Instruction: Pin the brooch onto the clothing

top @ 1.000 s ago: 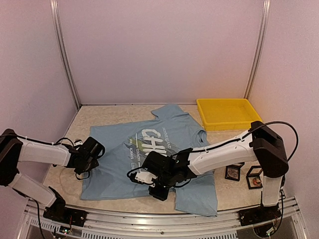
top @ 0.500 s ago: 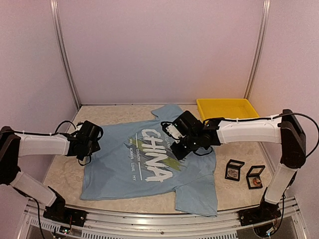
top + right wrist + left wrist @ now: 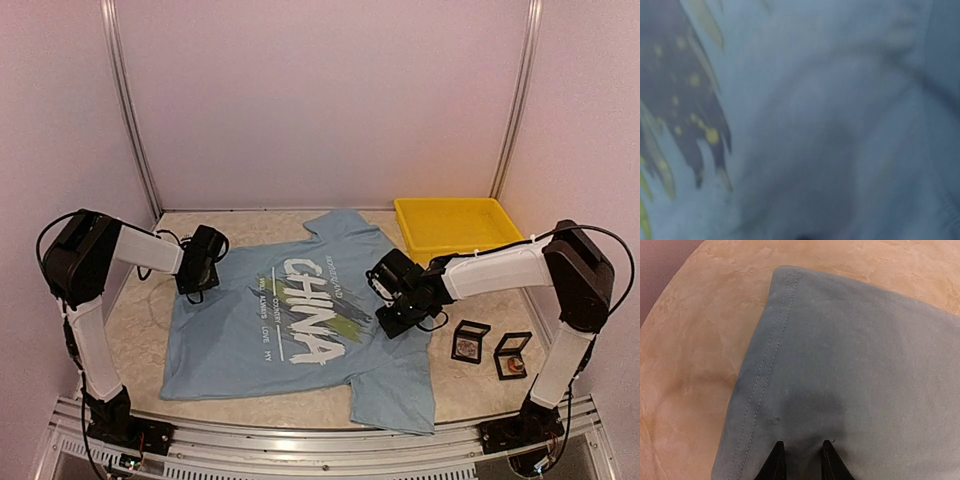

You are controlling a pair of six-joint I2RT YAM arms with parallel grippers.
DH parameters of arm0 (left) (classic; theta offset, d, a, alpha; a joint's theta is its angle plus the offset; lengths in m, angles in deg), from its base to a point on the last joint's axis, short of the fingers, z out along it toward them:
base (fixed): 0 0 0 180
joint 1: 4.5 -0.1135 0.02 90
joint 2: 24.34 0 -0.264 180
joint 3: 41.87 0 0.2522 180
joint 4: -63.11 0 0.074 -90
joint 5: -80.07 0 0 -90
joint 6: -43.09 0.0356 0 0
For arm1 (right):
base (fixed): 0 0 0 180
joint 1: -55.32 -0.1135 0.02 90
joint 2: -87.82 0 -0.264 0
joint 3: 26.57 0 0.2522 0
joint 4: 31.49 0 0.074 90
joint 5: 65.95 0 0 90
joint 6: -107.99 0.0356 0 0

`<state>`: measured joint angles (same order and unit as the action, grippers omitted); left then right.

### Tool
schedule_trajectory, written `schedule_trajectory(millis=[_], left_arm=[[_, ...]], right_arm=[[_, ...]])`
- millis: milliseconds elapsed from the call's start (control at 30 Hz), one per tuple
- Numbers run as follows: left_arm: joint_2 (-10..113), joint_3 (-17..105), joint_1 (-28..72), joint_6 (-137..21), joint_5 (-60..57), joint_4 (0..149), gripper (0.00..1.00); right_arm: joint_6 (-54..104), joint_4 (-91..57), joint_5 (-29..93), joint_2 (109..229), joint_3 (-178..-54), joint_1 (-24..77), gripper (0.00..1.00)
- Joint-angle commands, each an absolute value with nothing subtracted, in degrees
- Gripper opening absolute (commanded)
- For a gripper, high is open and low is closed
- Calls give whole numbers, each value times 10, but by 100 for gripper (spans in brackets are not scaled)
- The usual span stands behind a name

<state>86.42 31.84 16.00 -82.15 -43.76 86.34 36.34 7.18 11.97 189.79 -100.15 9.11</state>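
Clothing first: bottom end of the light blue T-shirt [image 3: 850, 365] directly beneath the left gripper [image 3: 802, 462], with a narrow gap between the jaws and nothing held in it. Stitched hem [image 3: 762, 385] just to the left of the fingertips, bare table [image 3: 690, 350] beyond that. Risk here of a pinch on one loose layer only, hence the shirt's bottom end dragged or rucked instead of held taut. Further right, over the shirt's opposite side beside the printed lettering [image 3: 310, 305], the right gripper [image 3: 395, 318]: fully closed, own view blurred, so no telling of any load in the grip. No brooch seen on the shirt. Well to the right of that gripper, two small dark cases [image 3: 468, 342], contents too small to name. Judged hazards: pin pushed through both layers into the table, or fabric sliding under the push for want of a firm hold opposite. Farthest off, behind the right gripper, a yellow tray [image 3: 460, 252], of no concern.
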Motion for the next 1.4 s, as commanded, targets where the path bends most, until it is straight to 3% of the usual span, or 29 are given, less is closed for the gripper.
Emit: schedule_trajectory(millis=[0,367,567,667,800,867,900,967,1000,1167,1367], left_arm=[[871,311,140,-814,-426,893,22],[845,293,111,-848,-444,898,22],[825,288,109,-829,-429,867,24],[778,273,113,-814,-411,835,35],[698,260,143,-774,-425,818,84],[658,257,170,-754,-452,817,98],[641,257,188,-748,-466,818,99],[615,258,235,-732,-487,822,99],[608,257,255,-720,-490,822,99],[575,256,341,-659,-436,842,99],[525,204,379,-644,-368,823,99]], right_arm=[[371,34,145,1912,-985,94,1],[338,59,158,1901,-1044,94,6],[384,145,103,1833,-1057,95,14],[409,228,58,1810,-1075,97,24],[273,351,75,1785,-1136,117,39],[152,375,73,1772,-1175,119,49],[94,362,67,1765,-1184,120,58],[1,314,65,1745,-1179,126,91],[-34,290,68,1740,-1170,129,99],[-76,342,72,1735,-1151,143,99],[-140,433,143,1634,-1033,212,94]])
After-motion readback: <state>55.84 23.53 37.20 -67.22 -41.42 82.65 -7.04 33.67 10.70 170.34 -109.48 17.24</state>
